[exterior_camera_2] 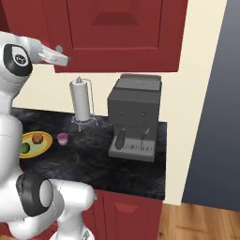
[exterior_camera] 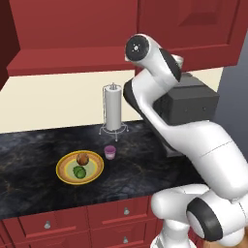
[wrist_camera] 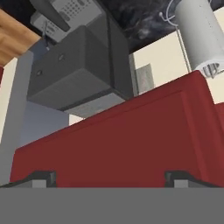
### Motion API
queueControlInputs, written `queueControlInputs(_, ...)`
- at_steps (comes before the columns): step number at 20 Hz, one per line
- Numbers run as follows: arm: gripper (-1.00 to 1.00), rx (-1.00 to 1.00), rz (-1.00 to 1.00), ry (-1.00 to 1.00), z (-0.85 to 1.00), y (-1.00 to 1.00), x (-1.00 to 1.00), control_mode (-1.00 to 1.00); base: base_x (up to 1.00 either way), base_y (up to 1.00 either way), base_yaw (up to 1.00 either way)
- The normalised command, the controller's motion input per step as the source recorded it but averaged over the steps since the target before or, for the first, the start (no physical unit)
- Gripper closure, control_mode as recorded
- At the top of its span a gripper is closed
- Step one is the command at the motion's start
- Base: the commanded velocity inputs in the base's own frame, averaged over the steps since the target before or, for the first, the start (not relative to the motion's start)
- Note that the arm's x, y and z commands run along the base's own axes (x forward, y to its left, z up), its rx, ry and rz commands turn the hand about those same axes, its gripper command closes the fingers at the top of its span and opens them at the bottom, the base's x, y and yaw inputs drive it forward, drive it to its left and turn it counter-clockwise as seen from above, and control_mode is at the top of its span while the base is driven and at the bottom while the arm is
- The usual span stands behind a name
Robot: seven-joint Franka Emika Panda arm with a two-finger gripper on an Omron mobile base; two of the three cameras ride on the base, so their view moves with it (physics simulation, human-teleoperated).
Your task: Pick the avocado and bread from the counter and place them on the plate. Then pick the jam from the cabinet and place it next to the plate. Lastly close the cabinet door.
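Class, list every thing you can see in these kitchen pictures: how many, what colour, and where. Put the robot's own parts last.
plate: one, yellow-orange rim, green centre, on the counter.
bread: one, brown-orange, on the plate.
avocado: one, green, on the plate.
jam: one, pink-purple, on the counter beside the plate.
paper-towel roll: one, white, upright by the wall.
coffee machine: one, grey, on the counter's right part.
cabinet: dark red, above the counter.
drawers: dark red, silver knobs, below the counter.
arm: one, white.
gripper: one, dark tips, open, facing the cabinet.
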Motion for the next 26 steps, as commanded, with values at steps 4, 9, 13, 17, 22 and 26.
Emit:
queueControlInputs(4,-1.00,0.00,0.04,0.00,0.00,0.00,0.81,-1.00,0.00,0.00,0.00)
queueControlInputs(9,-1.00,0.00,0.05,0.00,0.00,0.00,0.76,-1.00,0.00,0.00,0.00)
queueControlInputs(13,-1.00,0.00,0.04,0.00,0.00,0.00,0.70,-1.00,0.00,0.00,0.00)
queueControlInputs(17,-1.00,0.00,0.04,0.00,0.00,0.00,0.62,-1.00,0.00,0.00,0.00)
queueControlInputs(22,-1.00,0.00,0.05,0.00,0.00,0.01,-0.06,-1.00,0.00,0.00,0.00)
queueControlInputs(26,-1.00,0.00,0.16,0.00,0.00,0.04,-0.53,-1.00,0.00,0.00,0.00)
